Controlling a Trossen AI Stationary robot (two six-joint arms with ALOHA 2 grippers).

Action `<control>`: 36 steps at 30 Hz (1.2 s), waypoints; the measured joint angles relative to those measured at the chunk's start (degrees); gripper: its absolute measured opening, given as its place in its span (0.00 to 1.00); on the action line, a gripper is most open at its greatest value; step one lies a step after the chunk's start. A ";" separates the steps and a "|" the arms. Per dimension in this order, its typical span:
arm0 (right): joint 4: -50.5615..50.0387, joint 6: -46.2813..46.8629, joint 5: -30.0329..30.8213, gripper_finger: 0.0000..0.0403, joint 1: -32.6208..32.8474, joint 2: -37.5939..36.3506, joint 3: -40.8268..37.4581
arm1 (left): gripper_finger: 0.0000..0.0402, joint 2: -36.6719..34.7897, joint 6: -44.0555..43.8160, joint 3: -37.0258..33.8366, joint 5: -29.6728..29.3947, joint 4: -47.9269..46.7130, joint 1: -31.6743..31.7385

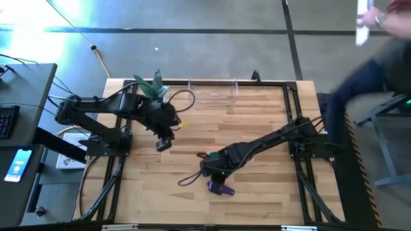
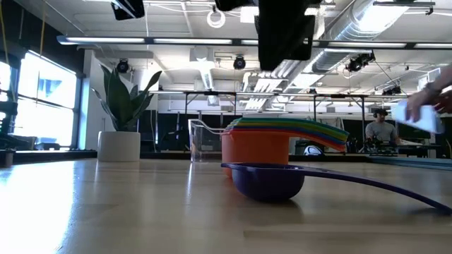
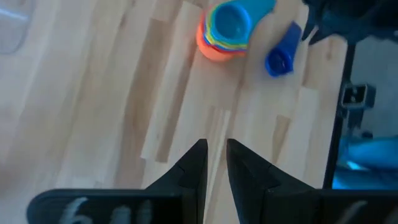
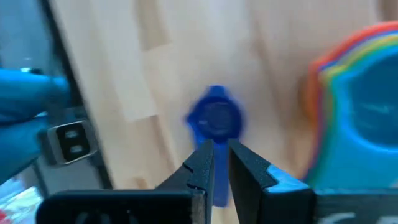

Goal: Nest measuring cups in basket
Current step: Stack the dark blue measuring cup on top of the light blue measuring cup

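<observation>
A nested stack of measuring cups, orange at the bottom and teal on top, stands on the table. The purple cup sits alone on its bowl just nearer than the stack, its handle lying toward the right. My right gripper hangs above the purple cup with fingers shut, clear of it. My left gripper moves slightly open over bare wood left of the stack. The clear basket stands at the far edge.
A white-potted plant stands left of the basket. A dark cable loop hangs from my right arm left of the purple cup. A person moves beyond the table's far right corner, holding something white.
</observation>
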 joint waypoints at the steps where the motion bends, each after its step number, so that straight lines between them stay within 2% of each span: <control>1: 0.94 0.23 -0.79 0.10 0.44 0.00 0.00 | 0.12 -0.17 -0.01 0.00 -0.02 -0.53 -0.87; 7: 6.21 5.71 -1.92 0.21 3.23 0.00 0.00 | 0.12 -0.84 -1.82 -0.02 0.01 -2.35 -6.42; 11: 8.69 2.51 1.84 0.26 5.71 0.11 0.00 | 0.12 -1.58 -3.04 -0.02 0.02 -2.41 -9.91; 20: 11.44 -5.68 11.35 0.26 10.20 2.58 0.00 | 0.12 -2.09 -4.55 -0.02 0.00 -2.70 -15.78; 28: 11.43 -10.76 13.09 0.26 10.57 6.40 -0.02 | 0.12 -2.19 -4.61 -0.02 -0.02 -2.69 -18.68; 36: 10.81 -14.42 14.04 0.26 9.69 8.62 -0.05 | 0.12 -2.21 -4.61 -0.02 -0.05 -2.42 -18.73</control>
